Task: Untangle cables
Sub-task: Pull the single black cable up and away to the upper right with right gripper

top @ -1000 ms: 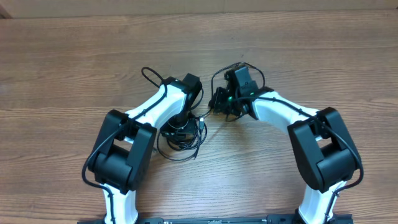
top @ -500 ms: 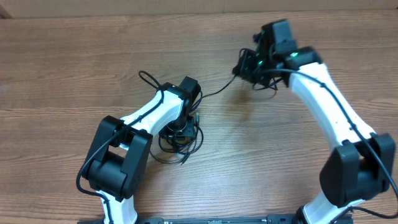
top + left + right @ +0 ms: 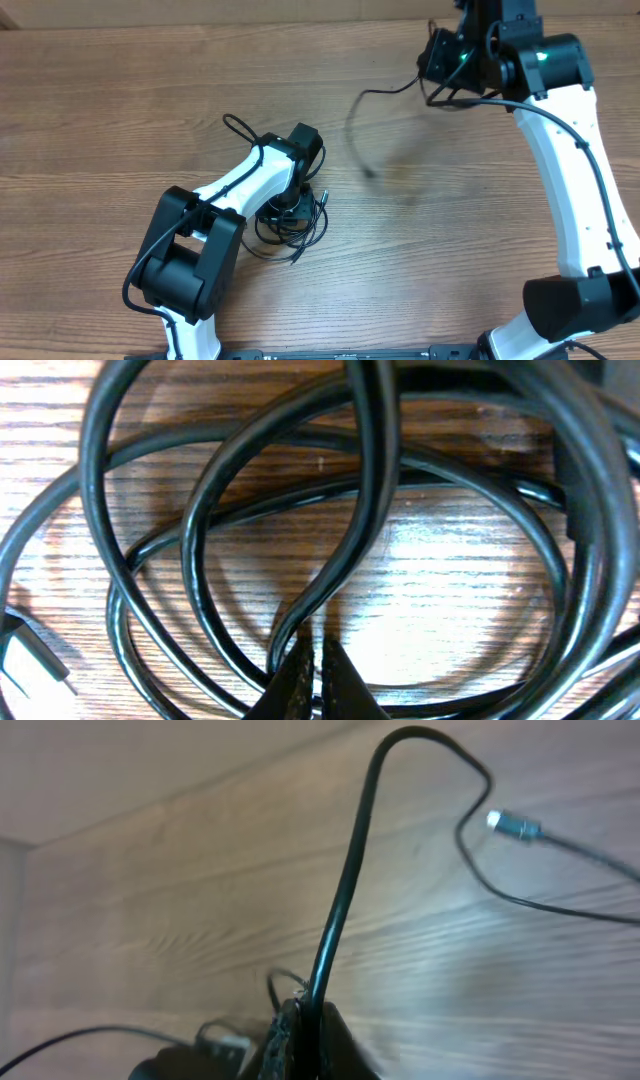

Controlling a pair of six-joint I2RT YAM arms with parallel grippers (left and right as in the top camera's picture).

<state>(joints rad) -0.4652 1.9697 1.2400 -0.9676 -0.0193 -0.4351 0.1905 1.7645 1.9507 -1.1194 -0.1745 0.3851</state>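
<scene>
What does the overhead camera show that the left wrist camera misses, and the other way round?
Only overhead: both arms whole, and the right gripper far from the pile, holding one cable that trails off on its own. Only left wrist: a close-up of the left gripper pinched shut on one strand among crossing loops. Both: the pile lying on the wooden table.

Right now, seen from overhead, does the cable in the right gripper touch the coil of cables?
No: the cable held by the right gripper ends loose, clearly apart from the coil of cables.
</scene>
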